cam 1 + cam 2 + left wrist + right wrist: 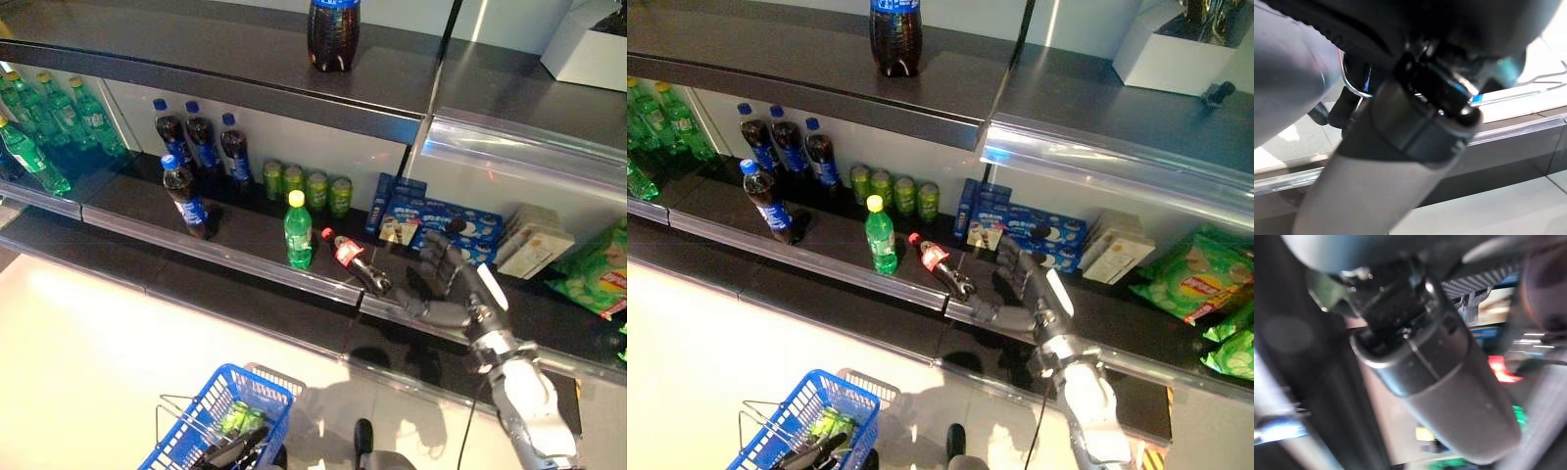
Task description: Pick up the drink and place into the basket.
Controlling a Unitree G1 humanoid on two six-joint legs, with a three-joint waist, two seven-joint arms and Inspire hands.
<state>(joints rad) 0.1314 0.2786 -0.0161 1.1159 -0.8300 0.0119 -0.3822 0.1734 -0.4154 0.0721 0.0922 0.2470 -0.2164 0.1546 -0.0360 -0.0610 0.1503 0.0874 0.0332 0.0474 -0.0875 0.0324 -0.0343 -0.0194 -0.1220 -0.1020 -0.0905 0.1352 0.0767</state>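
A small cola bottle point(351, 257) with a red cap and red label lies tilted at the front edge of the lower shelf point(245, 257). My right hand point(446, 279) is just to its right, open, fingers spread upward, thumb reaching to the bottle's base. Whether the thumb touches it I cannot tell. The blue wire basket point(201, 436) hangs low at the bottom left with green cans point(235, 416) inside. My left hand point(235, 450) shows dark at its top, and in the left wrist view its fingers point(1344, 105) curl round the wire handle point(1349, 85).
A green soda bottle point(298, 230) stands just left of the cola bottle, a larger cola bottle point(186, 201) further left. Green cans point(306, 186) and blue biscuit boxes point(431, 220) sit behind. Green snack bags point(593, 274) lie at the right. A big cola bottle point(333, 29) stands on the upper shelf.
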